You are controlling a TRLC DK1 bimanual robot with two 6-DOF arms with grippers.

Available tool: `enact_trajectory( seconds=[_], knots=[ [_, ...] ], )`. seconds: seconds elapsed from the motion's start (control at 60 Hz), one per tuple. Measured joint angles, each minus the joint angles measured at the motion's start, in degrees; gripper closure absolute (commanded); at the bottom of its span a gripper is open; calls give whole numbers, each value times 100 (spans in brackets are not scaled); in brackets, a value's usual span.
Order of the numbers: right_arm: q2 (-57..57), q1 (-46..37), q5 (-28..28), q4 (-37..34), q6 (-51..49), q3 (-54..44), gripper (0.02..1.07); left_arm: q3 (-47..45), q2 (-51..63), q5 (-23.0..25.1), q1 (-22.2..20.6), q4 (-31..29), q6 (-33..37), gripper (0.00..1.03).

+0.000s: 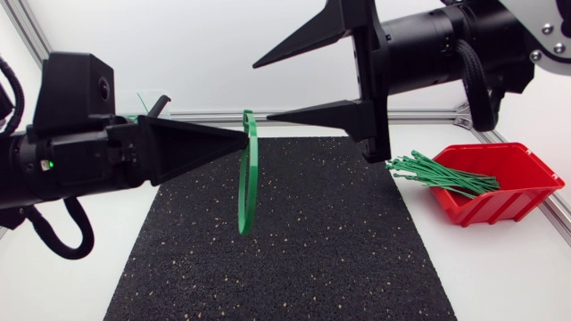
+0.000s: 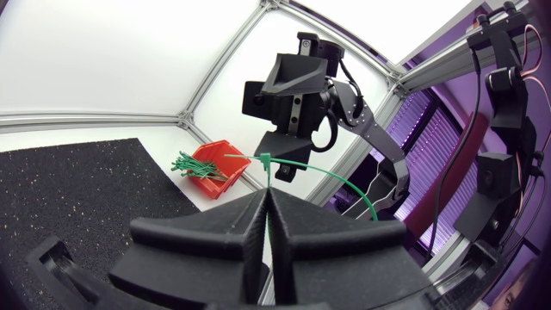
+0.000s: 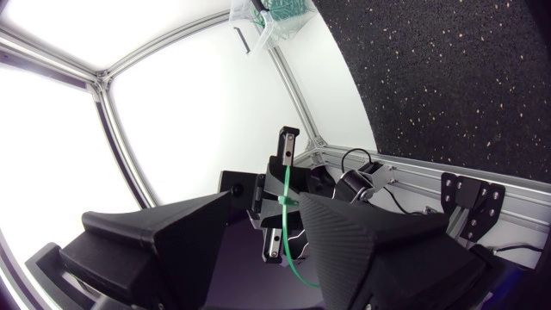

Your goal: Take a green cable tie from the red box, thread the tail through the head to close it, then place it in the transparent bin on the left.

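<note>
Left gripper: clamped on green cable tie, loop hanging above black mat. Right gripper: spread wide, holding nothing, lower fingertip near tie head. You: confirm tail locked through head before moving; hold pinch firm. Transparent bin: several green ties inside. Red box: bundle of spare ties, ends overhanging rim.

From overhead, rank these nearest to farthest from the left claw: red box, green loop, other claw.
1. green cable tie, held in the left gripper.
2. right gripper, just right of the tie.
3. red box, far right.
</note>
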Motion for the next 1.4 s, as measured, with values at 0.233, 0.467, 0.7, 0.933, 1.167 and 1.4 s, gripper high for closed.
enact_trajectory(
  seconds=[0.233, 0.467, 0.7, 0.933, 1.167, 1.4],
  knots=[
    [236, -195, -17, 0, -96, 0, 53, 2, -140, 42, 37, -85, 326, 100],
    [302, -116, -22, 0, -164, 33, 61, 2, -140, 105, 37, -105, 479, 100],
    [341, 177, -20, -24, -181, 98, 65, 2, -79, 142, 37, -105, 542, 100],
    [343, 258, -17, -131, -184, 140, 73, 2, -63, 144, 37, -105, 542, 100],
    [404, 293, -17, -192, -184, 140, 78, 2, -63, 144, 37, -105, 542, 100],
    [404, 293, -15, -197, -184, 140, 83, 2, -63, 144, 37, -105, 542, 100]
  ],
)
